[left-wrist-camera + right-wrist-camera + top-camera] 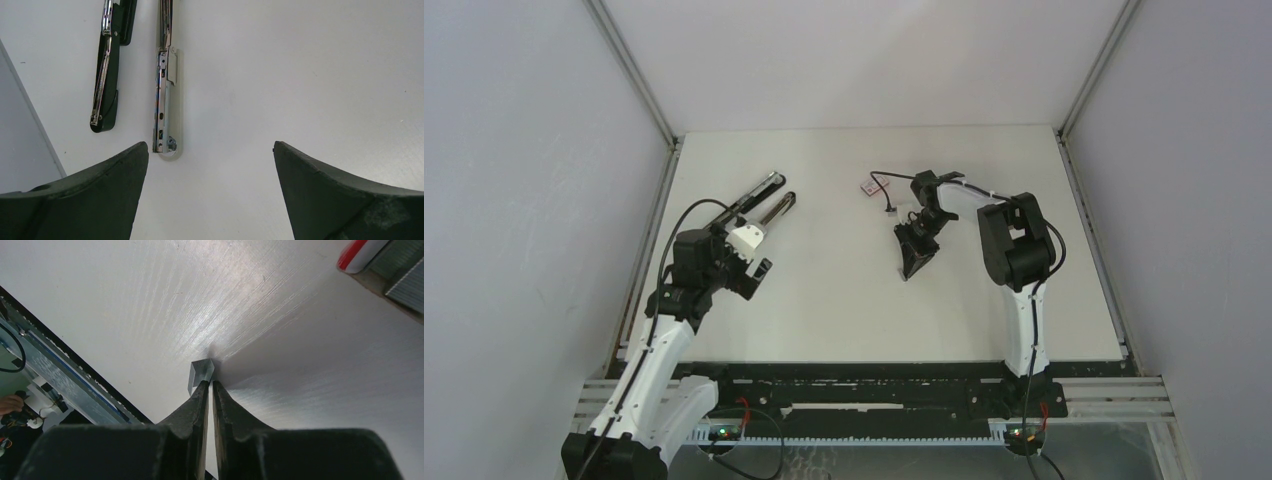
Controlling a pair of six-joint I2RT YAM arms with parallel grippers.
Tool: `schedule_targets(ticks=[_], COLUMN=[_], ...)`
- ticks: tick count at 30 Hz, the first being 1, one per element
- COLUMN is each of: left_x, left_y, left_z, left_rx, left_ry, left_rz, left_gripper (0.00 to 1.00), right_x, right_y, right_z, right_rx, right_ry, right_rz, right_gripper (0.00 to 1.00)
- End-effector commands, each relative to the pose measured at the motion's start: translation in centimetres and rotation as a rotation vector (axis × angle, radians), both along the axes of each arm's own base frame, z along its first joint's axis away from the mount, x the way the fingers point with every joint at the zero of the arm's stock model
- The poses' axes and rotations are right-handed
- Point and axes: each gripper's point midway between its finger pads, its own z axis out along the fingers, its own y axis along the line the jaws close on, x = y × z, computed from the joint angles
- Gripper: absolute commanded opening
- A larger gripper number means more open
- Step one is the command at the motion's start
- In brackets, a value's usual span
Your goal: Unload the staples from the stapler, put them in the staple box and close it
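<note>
Staples (201, 373) pinched at very tips of right gripper (210, 386), low over table (125, 300) — we lower gently, then release. Stapler (764, 203) lies opened far left, before left gripper (210, 152) — jaws wide apart

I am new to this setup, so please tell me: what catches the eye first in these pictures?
The long black-and-silver metal stapler lies opened at the far left, before the open left gripper. Right of centre, the right gripper pinches a tiny silver-grey staples strip.
</note>
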Motion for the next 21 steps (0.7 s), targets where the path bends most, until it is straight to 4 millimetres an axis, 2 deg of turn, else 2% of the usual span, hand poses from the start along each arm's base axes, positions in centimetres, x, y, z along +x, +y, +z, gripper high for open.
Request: schedule_targets(ticks=[1,5,11,21], left_x=[0.21,0.23,0.21,0.17], left_y=[0.18,0.21,0.2,0.21], left_z=[0.24,0.26,0.35,0.37], left_rx=[0.004,0.004,0.004,0.003], left_ry=[-0.025,-0.026,-0.03,-0.03], left_rz=[0.003,0.005,0.004,0.004], left_gripper=[1.0,1.0,1.0,1.0], right_x=[0.88,1.15,0.97,1.14], right_y=[-3.93,-3.94,-3.51,-3.85], right_z=[-4.46,-4.14,-3.81,-3.8], right_rx=[-0.198,-0.197,-0.154,-0.162], right_ry=[-0.049,-0.063,-0.04,-0.027], right_rz=[0.034,0.027,0.019,-0.014], right_gripper=[0.09,0.04,0.03,0.0])
